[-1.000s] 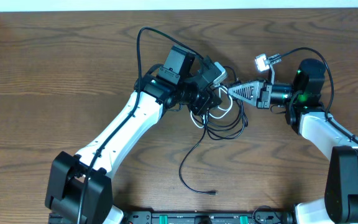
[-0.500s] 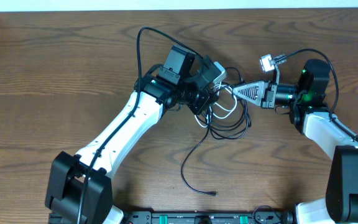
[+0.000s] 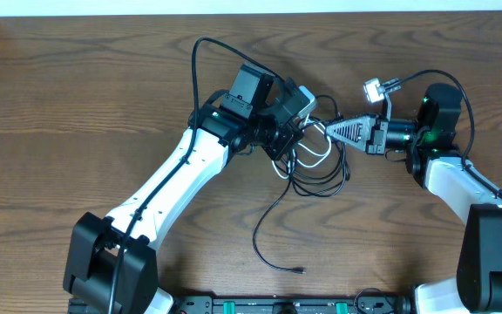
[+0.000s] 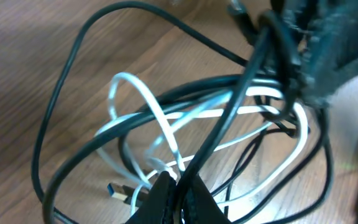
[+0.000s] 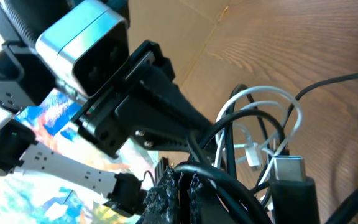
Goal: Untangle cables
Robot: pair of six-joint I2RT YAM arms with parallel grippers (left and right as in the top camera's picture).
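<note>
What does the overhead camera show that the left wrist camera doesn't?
Only overhead: a loose plug trailing away. Only left wrist: the left gripper shut on a black cable, plus a blue-tipped plug. Both: the right gripper at the tangle, and the white cable looped among black ones on the wooden table.

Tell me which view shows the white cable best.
Left wrist: the white cable fills the frame, loops distinct among the black cables. Right wrist shows some loops, partly hidden; overhead shows only small loops.
</note>
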